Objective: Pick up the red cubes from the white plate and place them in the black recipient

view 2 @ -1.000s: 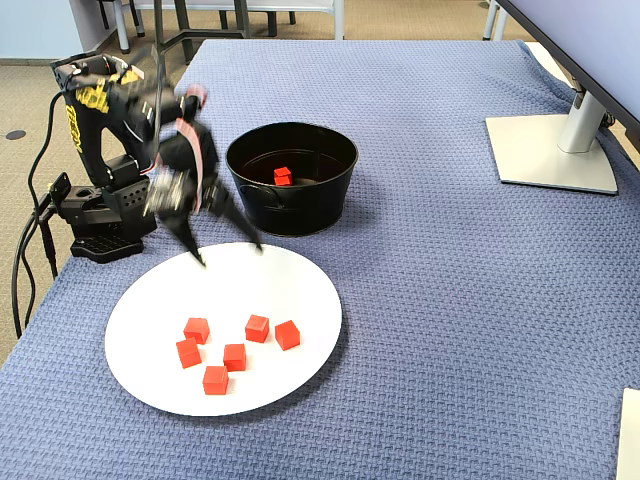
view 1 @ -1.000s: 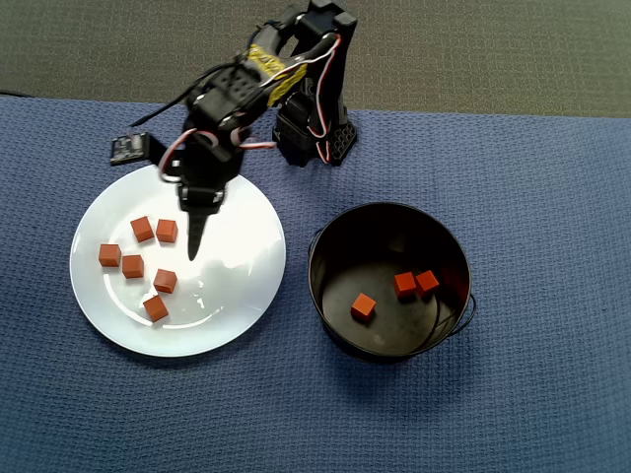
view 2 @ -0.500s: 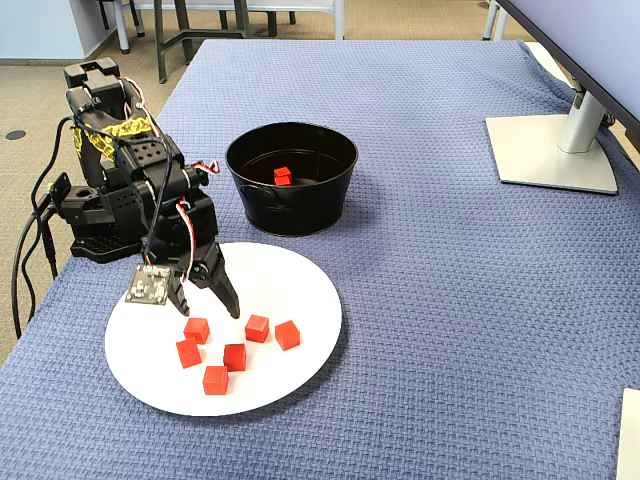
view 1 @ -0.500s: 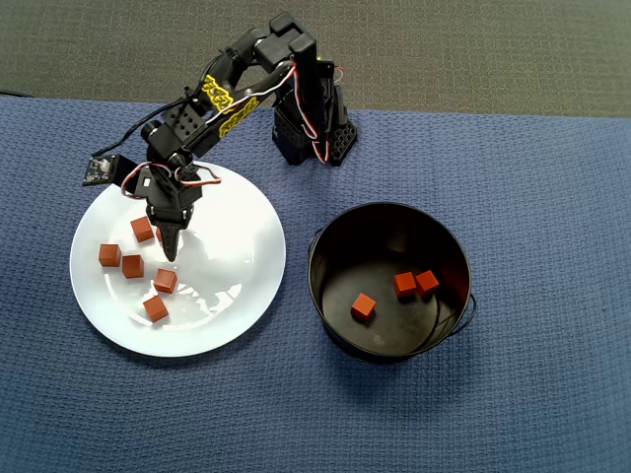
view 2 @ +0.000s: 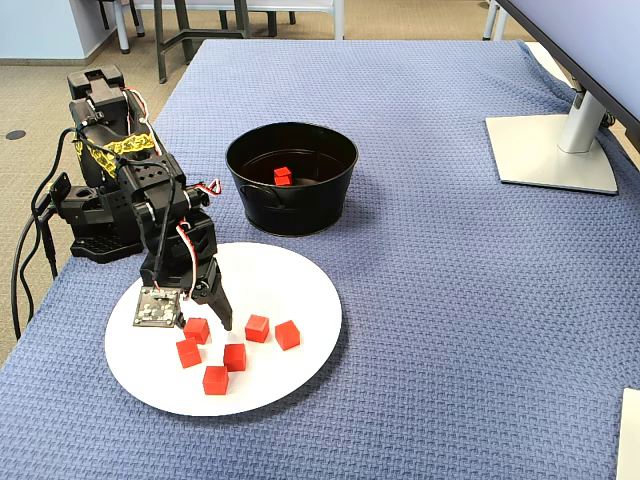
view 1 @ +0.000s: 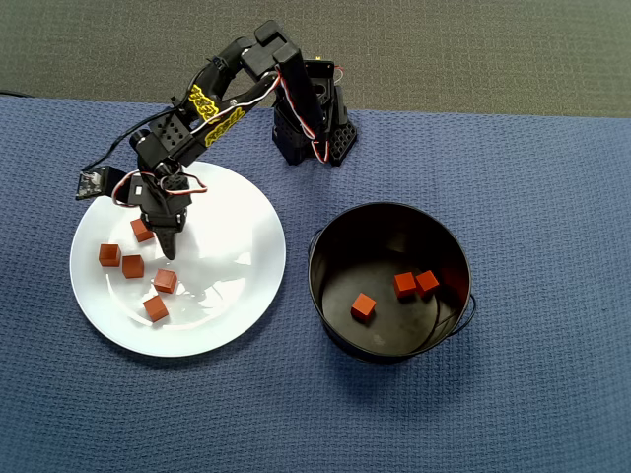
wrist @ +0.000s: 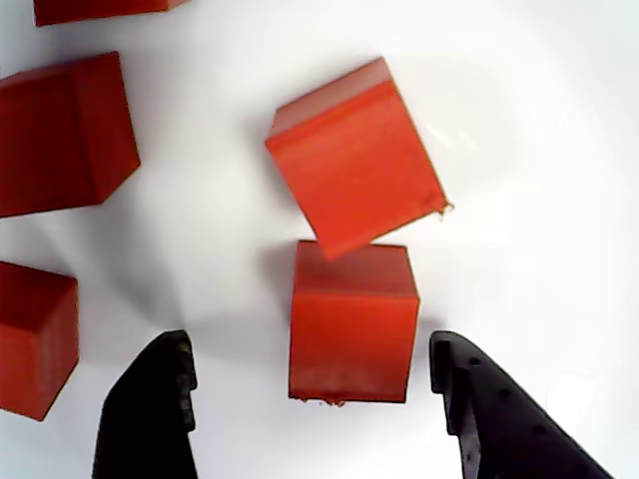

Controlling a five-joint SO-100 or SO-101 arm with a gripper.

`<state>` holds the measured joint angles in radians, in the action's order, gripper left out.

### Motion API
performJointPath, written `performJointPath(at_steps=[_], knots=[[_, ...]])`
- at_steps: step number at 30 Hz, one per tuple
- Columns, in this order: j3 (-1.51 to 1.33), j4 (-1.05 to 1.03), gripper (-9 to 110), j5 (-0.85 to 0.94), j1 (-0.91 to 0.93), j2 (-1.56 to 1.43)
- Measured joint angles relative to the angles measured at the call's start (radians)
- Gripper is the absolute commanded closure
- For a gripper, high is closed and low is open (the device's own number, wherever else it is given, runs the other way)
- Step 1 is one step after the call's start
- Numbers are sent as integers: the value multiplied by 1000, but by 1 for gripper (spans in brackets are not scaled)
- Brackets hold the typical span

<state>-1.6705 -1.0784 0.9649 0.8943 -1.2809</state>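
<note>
Progress check, judged from how things lie: 3 of 9 red cubes are in the black bucket [view 1: 389,283], 6 are left on the white plate [view 1: 237,236]. So a third of the way.

In the bucket, overhead view: two cubes touching near the middle of the floor [view 1: 404,285] [view 1: 427,283], and one apart from them on the side nearer the plate [view 1: 363,306]. The fixed view shows only one of them over the bucket wall [view 2: 283,176]; the rest are hidden by the rim.

On the plate, all six sit in the half farthest from the bucket, loosely clustered: [view 1: 142,230], [view 1: 109,255], [view 1: 133,266], [view 1: 165,281], [view 1: 155,308]. Nothing is stacked.

The gripper [view 1: 170,239] is down over the plate, jaws apart and holding nothing. The wrist view shows the two black fingertips [wrist: 150,404] on either side of one cube [wrist: 351,321] with clear plate showing on both sides, so no contact yet. A second cube [wrist: 354,168] lies just beyond it, tilted, its corner touching or nearly touching the bracketed one; I can't tell which.

Judgement: this is the pre-grasp for cube four. Closing on it looks clean side to side, but the neighbour could get nudged. Left: this grasp, the carry to the bucket, then five more cycles.
</note>
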Motion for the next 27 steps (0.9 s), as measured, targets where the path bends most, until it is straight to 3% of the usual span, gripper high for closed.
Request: performJointPath(at_steps=[6, 11, 19, 27], knots=[[35, 3, 86, 3, 9, 21], [44, 9, 101, -8, 11, 21], [44, 0, 101, -101, 6, -26], [52, -249, 102, -313, -189, -383]])
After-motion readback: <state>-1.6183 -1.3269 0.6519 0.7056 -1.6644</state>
